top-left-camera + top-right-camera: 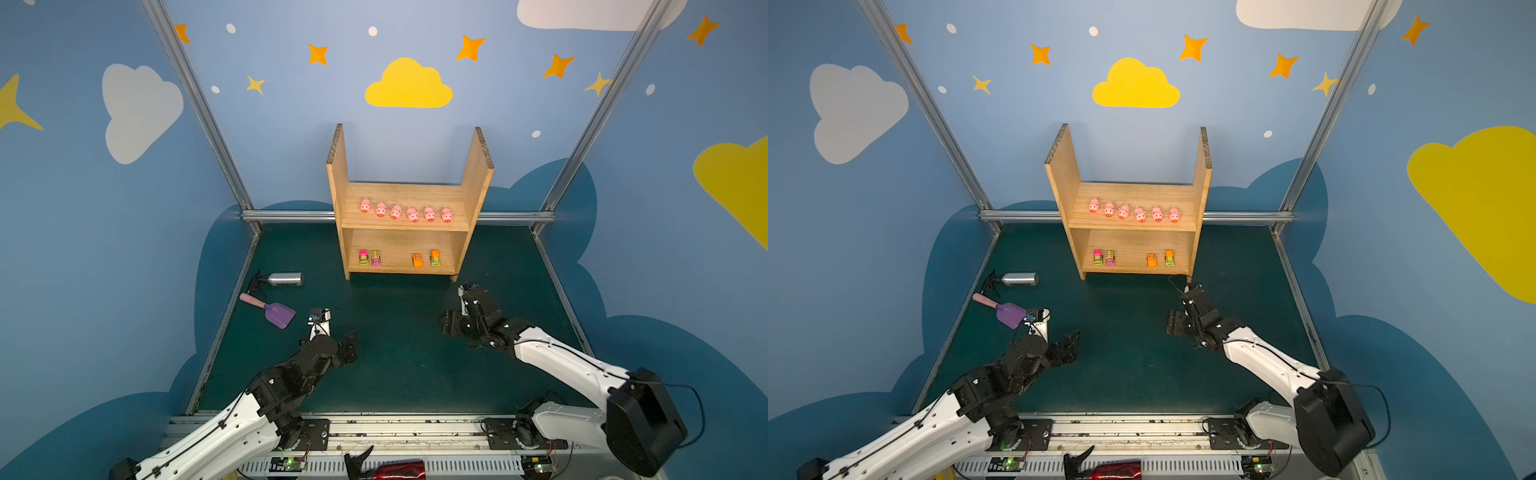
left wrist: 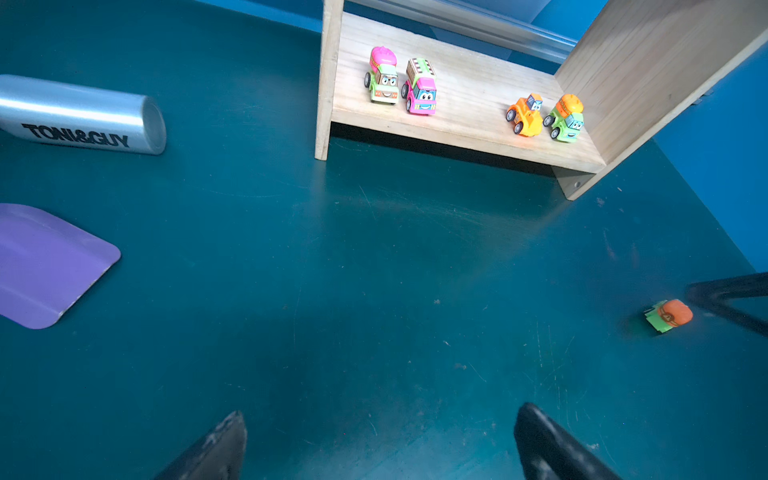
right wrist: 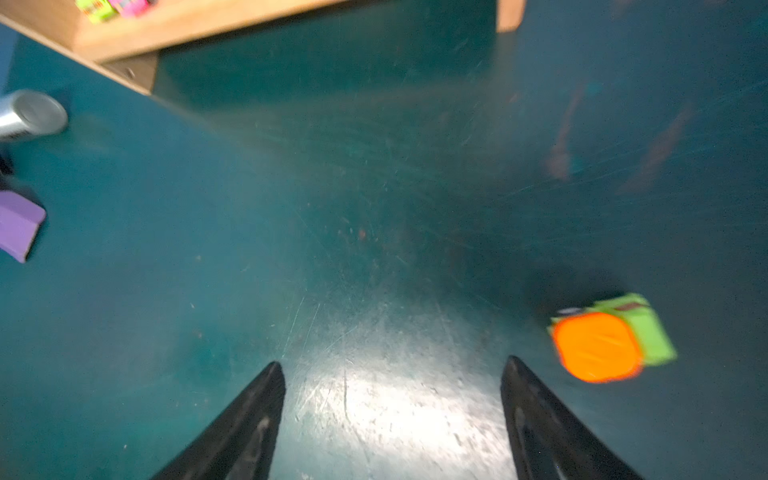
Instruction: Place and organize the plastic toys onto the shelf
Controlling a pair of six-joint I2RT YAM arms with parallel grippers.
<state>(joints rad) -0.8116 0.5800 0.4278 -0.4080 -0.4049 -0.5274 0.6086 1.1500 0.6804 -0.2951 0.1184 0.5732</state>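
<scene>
With the table's middle as the dial in a top view, the shelf (image 1: 476, 174) stands at 12. The left gripper (image 1: 351, 347) hovers near 8, jaws wide apart and empty. The right gripper (image 1: 449, 325) hangs at 3, jaws also apart and holding nothing. The bottle (image 1: 286, 279) lies at 10 and the scoop (image 1: 279, 314) at 9, both to be left alone. Six pigs (image 1: 396, 211) line the upper board. Four cars (image 2: 419, 89) sit in two pairs on the lower board, with bare wood between the pairs.

One truck (image 3: 611, 340) is left on the table. It lies just outside one right finger, not between the jaws, and neither top view shows it. Whether it stands on its wheels is unclear.

The step in hand looks like picking up this truck. The right gripper should slide sideways until the truck is centred, then drop low and close across the body, since the wheels may roll. It should carry the truck low under the upper board and set it in the bare middle, clear of both pairs.
</scene>
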